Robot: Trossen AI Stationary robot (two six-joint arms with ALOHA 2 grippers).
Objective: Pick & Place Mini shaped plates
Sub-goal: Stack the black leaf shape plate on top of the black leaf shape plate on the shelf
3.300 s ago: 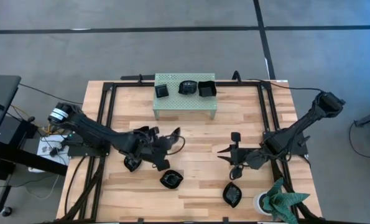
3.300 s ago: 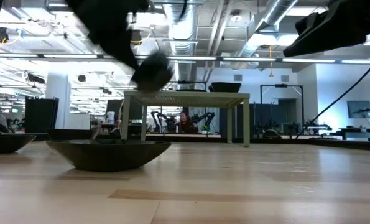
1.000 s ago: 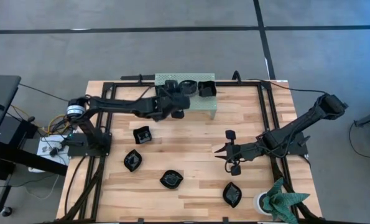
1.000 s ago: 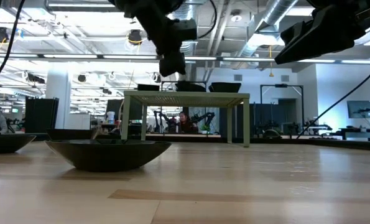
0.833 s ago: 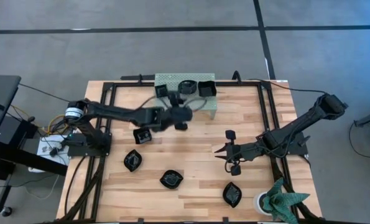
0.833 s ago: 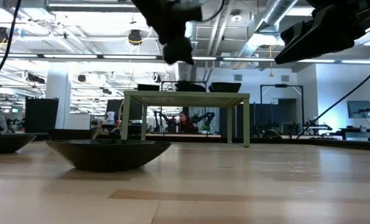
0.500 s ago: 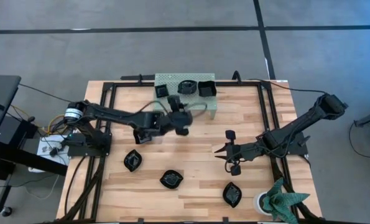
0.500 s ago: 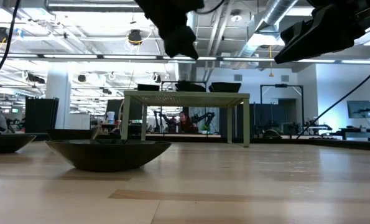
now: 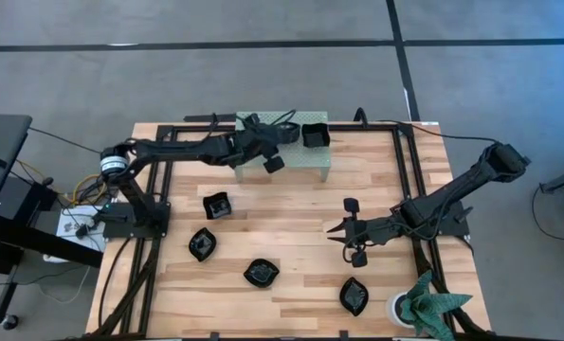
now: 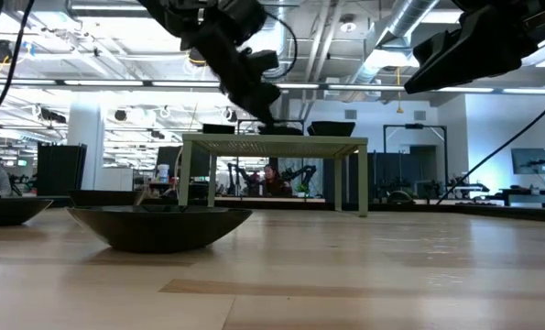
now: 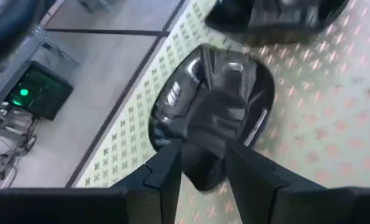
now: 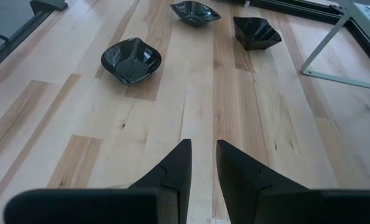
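Glossy black round plate (image 11: 212, 106) sits on the green stand (image 9: 315, 156), my left tool (image 11: 203, 165) parted over it, holding nothing. Looks slick, stiff, light; I'd pinch its rim. Right tool (image 12: 200, 162) hangs narrowly parted, empty, over the bench (image 9: 300, 251).

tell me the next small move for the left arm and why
Probably close on the round plate: the left end effector hangs over the green stand with its fingers apart around the plate's near rim, not yet gripping. The right end effector waits over bare wood.
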